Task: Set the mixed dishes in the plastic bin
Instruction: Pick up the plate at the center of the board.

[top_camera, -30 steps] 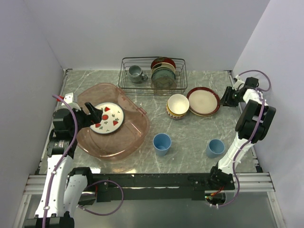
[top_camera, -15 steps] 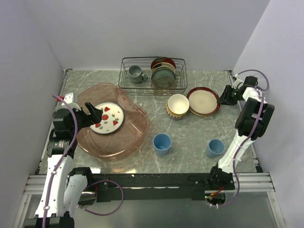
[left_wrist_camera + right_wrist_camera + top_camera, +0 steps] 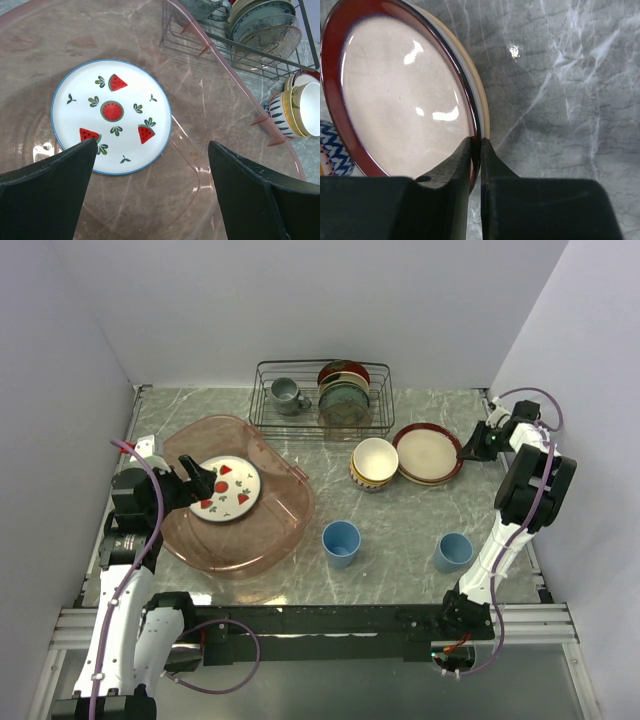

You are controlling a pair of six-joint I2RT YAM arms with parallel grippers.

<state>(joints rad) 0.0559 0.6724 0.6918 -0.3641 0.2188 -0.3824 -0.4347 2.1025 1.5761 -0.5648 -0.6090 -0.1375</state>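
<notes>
Bin first: the plastic bin (image 3: 275, 528) sits at the left of the table (image 3: 400, 525) with the watermelon-print plate (image 3: 227, 488) flat inside, and the left gripper (image 3: 152, 145) hangs over it, fingers spread wide. Well apart to the right, the red-rimmed plate (image 3: 428, 452) lies on the lower plates (image 3: 484, 120). The right gripper (image 3: 475, 142) pinches its right-hand rim, so the plate extends leftward from the fingers, toward the bin. Those lower plates show only as edge slivers; whether the pinch also catches one is hard to tell.
</notes>
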